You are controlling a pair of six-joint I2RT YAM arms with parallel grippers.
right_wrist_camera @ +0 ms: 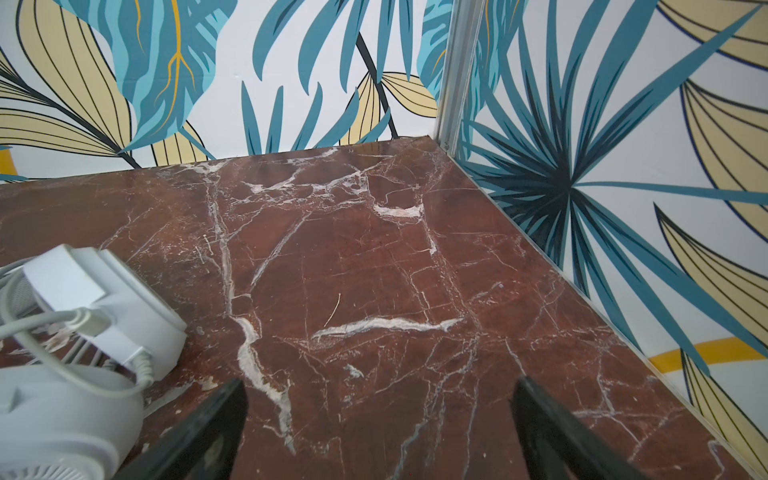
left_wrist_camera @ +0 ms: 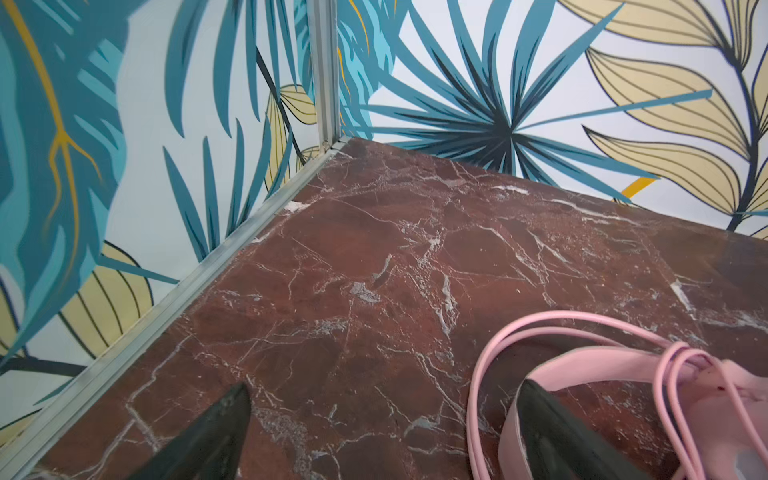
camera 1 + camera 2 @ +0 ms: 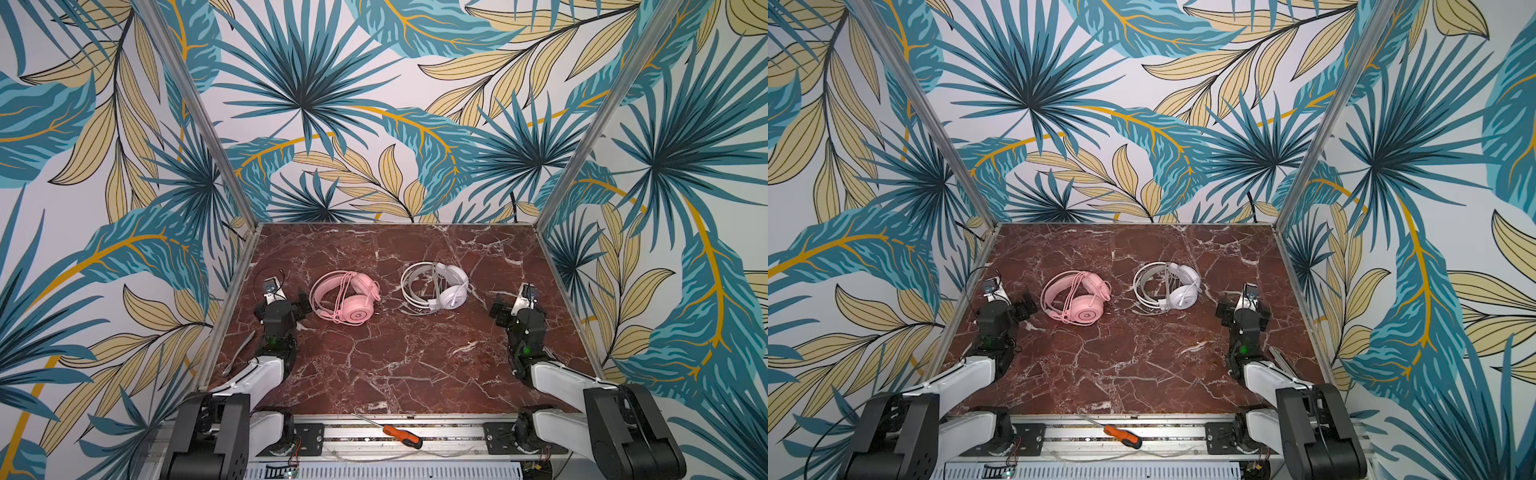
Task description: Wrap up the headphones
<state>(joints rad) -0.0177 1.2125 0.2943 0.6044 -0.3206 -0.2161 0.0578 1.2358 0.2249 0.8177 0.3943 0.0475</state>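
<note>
Two headphones lie flat on the marble table, side by side in both top views. The pink headphones are on the left, with pink cable strands looped across the band and cups. The white headphones are on the right, with their cable bundled on them. My left gripper is open just left of the pink set. In the left wrist view the left gripper has one finger in front of the pink band. My right gripper is open, right of the white headphones, over bare marble.
An orange-handled screwdriver lies on the front rail. Leaf-patterned walls with metal corner posts enclose the table on three sides. A grey strip lies outside the left edge.
</note>
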